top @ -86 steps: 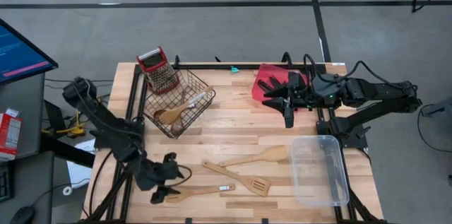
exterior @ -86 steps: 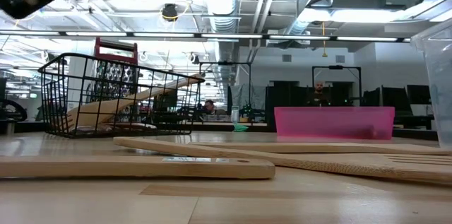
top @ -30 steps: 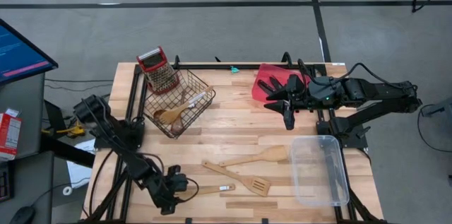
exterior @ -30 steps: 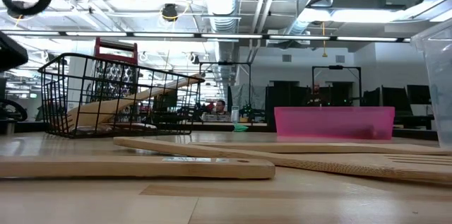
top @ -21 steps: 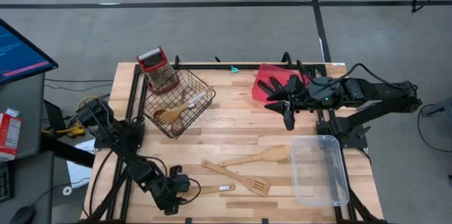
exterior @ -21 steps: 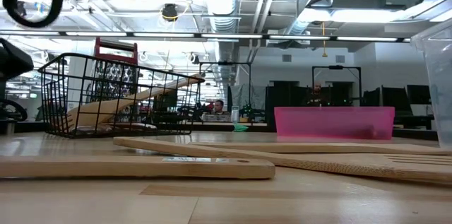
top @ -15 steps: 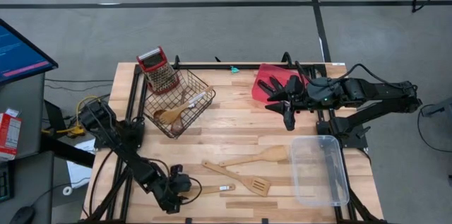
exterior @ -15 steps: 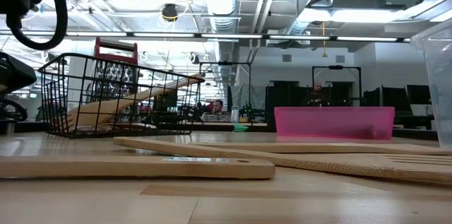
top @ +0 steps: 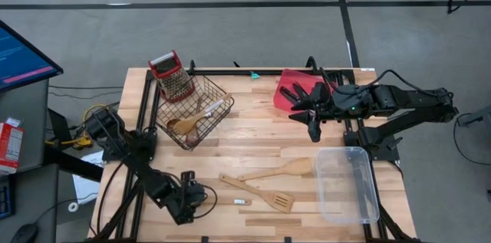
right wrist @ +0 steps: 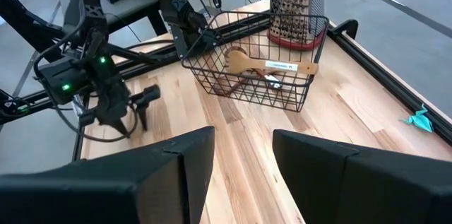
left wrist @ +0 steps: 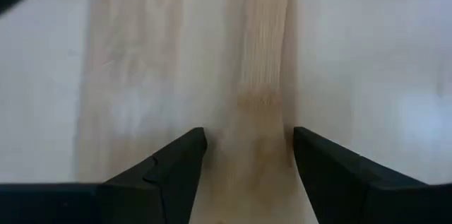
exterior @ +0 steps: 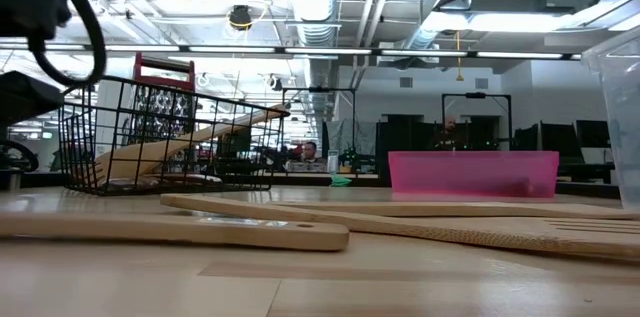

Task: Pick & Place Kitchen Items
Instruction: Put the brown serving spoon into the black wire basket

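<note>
A pale wooden spatula (top: 232,200) lies flat on the table near its front edge; in the low view it is the closest utensil (exterior: 200,229). My left gripper (top: 199,197) is down over the blade end of its handle, open, with one finger on each side of the handle (left wrist: 248,136). A slotted spatula (top: 261,192) and a wooden spoon (top: 278,170) lie just beyond it. My right gripper (top: 313,120) hangs open above the far right of the table with nothing between its fingers (right wrist: 244,160). My left gripper straddles the spatula's handle (left wrist: 256,104) near the blade. The fingers (left wrist: 180,164) come steeply from above and lie across the handle, which fills the gap between them. The spatula lies flat on the table.
A black wire basket (top: 196,113) with a red-topped grater (top: 173,76) and wooden utensils stands at the far left. A red tray (top: 294,88) lies at the far right under the right arm. A clear plastic bin (top: 347,184) stands at the near right.
My left gripper has come down onto the blade end of the front spatula's handle and tipped to point more steeply down. The spatula has slid a little toward the table's left and now lies at a slight slant in the low view.
</note>
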